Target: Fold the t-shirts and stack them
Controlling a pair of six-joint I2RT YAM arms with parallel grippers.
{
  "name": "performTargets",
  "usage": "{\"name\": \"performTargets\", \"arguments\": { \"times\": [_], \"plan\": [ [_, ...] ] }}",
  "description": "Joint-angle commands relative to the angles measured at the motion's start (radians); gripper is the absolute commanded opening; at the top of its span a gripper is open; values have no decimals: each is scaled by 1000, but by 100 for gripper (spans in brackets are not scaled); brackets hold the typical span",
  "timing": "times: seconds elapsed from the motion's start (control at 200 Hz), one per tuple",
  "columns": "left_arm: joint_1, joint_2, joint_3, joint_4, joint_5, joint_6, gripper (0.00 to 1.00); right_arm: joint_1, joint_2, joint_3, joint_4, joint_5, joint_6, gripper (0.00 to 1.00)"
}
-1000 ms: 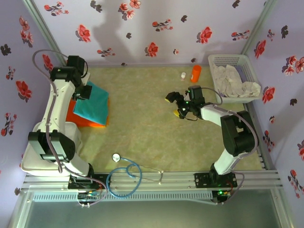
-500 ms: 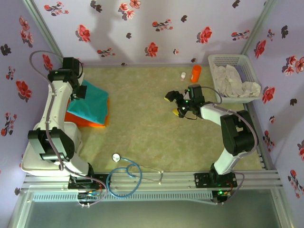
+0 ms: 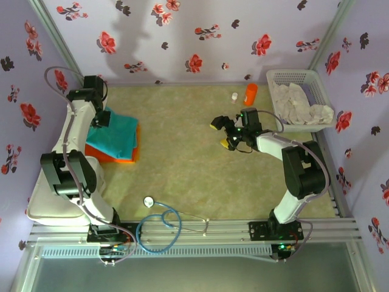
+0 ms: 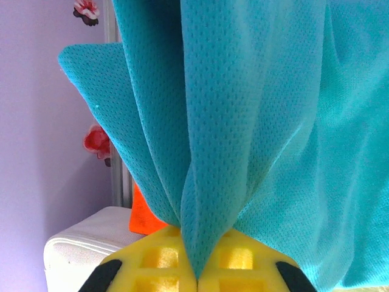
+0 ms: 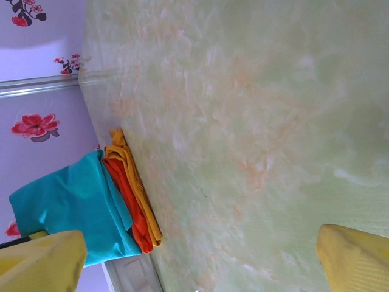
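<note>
Teal cloth over orange: three t-shirts, the teal t-shirt (image 3: 117,134) lying on two orange t-shirts (image 3: 118,157) at the counter's (image 3: 194,182) left side. The left gripper (image 4: 197,281) is clamped on the teal one's edge. The right gripper (image 3: 221,135), jaws apart, hovers well away.

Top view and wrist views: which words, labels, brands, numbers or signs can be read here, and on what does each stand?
None can be read.
The teal t-shirt and the two orange t-shirts are plain.
The orange bottle and the small bottle beside it are too small to show any label.
The walls bear flowers, no letters.
</note>
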Motion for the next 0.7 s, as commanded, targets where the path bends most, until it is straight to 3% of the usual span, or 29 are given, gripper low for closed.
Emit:
{"name": "performTargets", "arguments": {
  "times": [0.0, 0.2, 0.385, 0.45, 0.695],
  "plan": [
    [17, 23, -5, 17, -33, -16, 0, -10, 7, -2, 20, -21, -11, 97],
    [40, 55, 4, 18, -59, -30, 1, -11, 3, -3, 18, -24, -14, 97],
    [55, 89, 37, -5, -106, -67, 48, -15, -1, -11, 12, -25, -19, 98],
    [54, 90, 41, -2, -104, -73, 55, -17, 0, -12, 12, -25, -20, 98],
    [54, 104, 52, -12, -36, -95, 58, -18, -2, -13, 10, -19, -23, 98]
  ]
}}
